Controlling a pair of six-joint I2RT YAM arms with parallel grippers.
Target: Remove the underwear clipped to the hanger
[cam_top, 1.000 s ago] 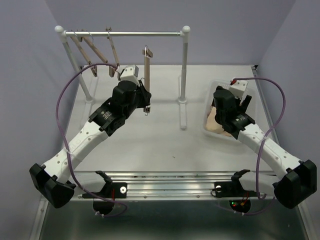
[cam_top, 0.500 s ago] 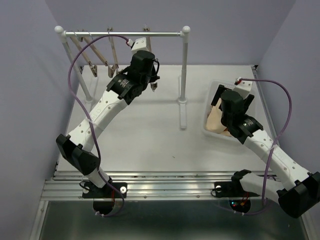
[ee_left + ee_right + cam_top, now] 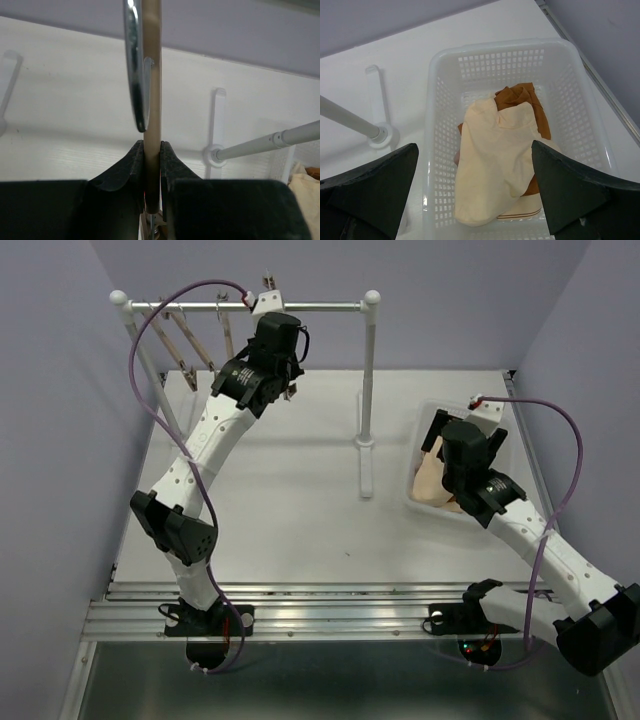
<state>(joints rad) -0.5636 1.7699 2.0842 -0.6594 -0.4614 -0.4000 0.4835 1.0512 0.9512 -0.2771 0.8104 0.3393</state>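
Note:
My left gripper (image 3: 152, 145) is shut on the thin wooden bar of a hanger (image 3: 152, 75), whose metal hook (image 3: 134, 65) curves just to the left. From above, that gripper (image 3: 290, 388) is raised close under the rack's rail (image 3: 320, 308). No fabric shows on this hanger. The underwear lies in the white basket (image 3: 495, 46): a beige piece (image 3: 495, 160) on top of a rust-brown one (image 3: 517, 95). My right gripper (image 3: 474, 150) hangs open above the basket (image 3: 425, 410) with nothing between its fingers.
Several bare wooden hangers (image 3: 190, 345) hang at the left end of the rail. The rack's right post (image 3: 368, 390) and foot stand between the two arms. That post (image 3: 280, 140) also crosses the left wrist view at the right.
The left arm has moved the hanger slightly up and back toward the rail. The right arm shifted slightly over the basket, then held still.

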